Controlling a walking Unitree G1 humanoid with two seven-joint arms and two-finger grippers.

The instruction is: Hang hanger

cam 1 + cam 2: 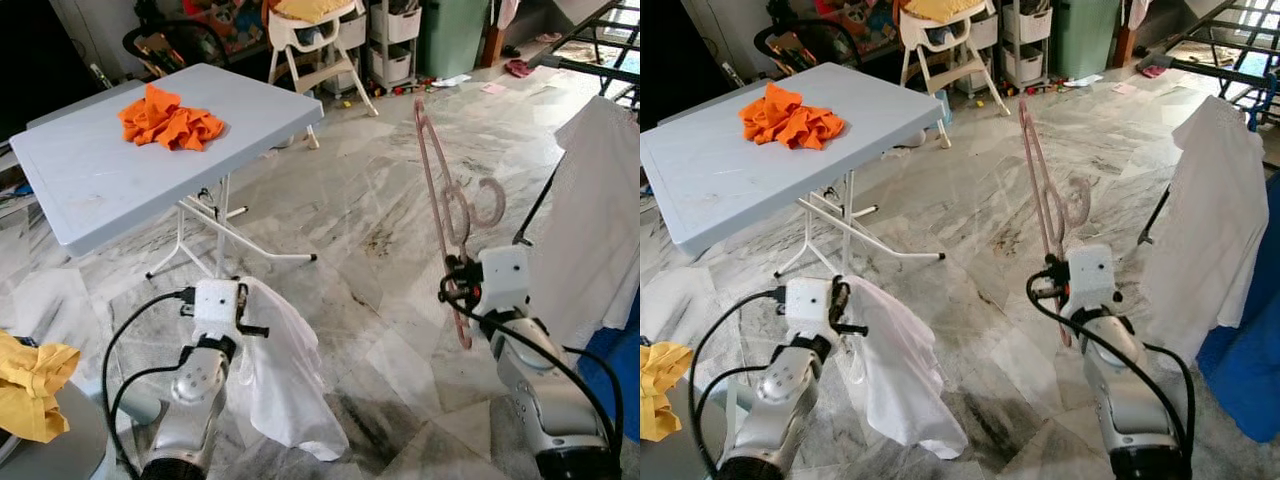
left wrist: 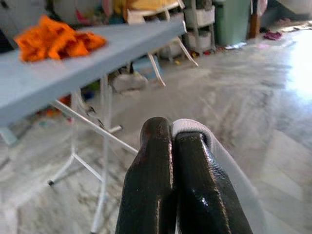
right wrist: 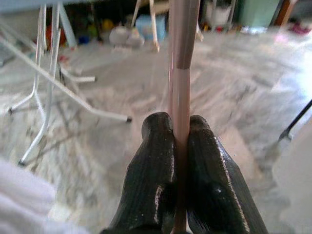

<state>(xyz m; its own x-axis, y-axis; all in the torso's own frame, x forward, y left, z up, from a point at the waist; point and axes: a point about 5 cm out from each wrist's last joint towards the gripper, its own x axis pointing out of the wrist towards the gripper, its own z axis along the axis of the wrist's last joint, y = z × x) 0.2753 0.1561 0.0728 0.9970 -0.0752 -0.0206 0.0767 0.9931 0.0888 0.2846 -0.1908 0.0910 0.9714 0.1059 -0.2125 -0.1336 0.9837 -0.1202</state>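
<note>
A yellow cloth (image 1: 30,385) lies at the far left. An orange cloth (image 1: 168,118) sits on the table (image 1: 90,185), near its far edge. The left gripper (image 2: 174,146) is clenched on a white garment (image 1: 280,370) that hangs down over the floor (image 1: 360,230). The right gripper (image 3: 181,131) grasps a pink hanger (image 1: 445,205), held almost upright, hook to the right. Another white garment (image 1: 595,220) hangs at the right edge.

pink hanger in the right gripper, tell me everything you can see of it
The pink hanger looks like thin plastic, with a rounded hook curling toward the robot's right. It carries nothing and stands nearly on edge, tilted, above the marble floor. The right gripper is shut on one bar, fingers pressing both sides. Nothing else touches it.
</note>
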